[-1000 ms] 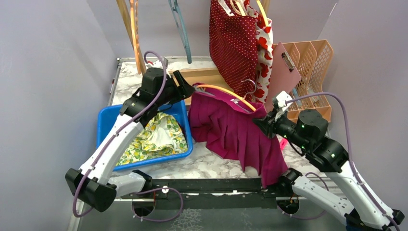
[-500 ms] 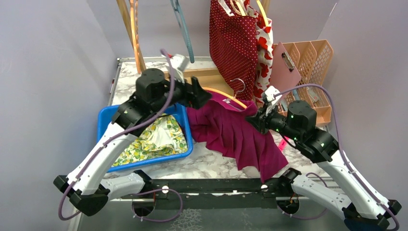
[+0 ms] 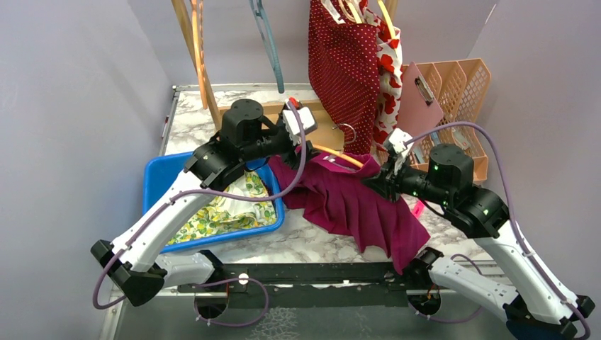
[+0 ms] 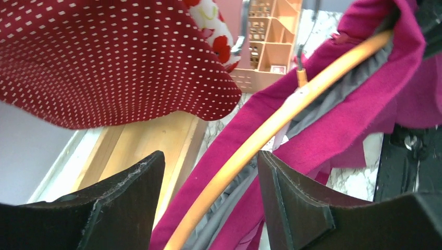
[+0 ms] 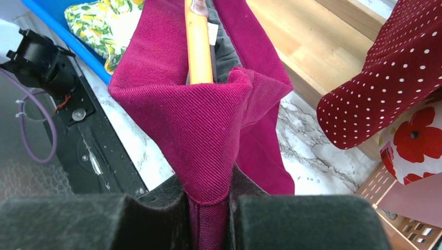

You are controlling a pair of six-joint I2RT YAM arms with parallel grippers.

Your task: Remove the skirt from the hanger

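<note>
**Skirt (image 3: 354,205) on its hanger (image 3: 336,154), mid-table**

The skirt drapes from the orange hanger, right of the blue bin (image 3: 161,164). My right gripper (image 5: 208,203) pinches the waistband corner tight. My left gripper (image 4: 208,166) stands open, with one finger on either side of the hanger rod.

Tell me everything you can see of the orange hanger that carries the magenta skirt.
The hanger is a slim, smooth orange bar, gently curved, probably plastic, with a small metal hook at its middle. It sits tilted inside the waistband of the magenta skirt, which covers both its ends. One arm passes between the open fingers of the left end effector; contact there is unclear. The right end effector pinches skirt cloth just beyond the other end.
</note>
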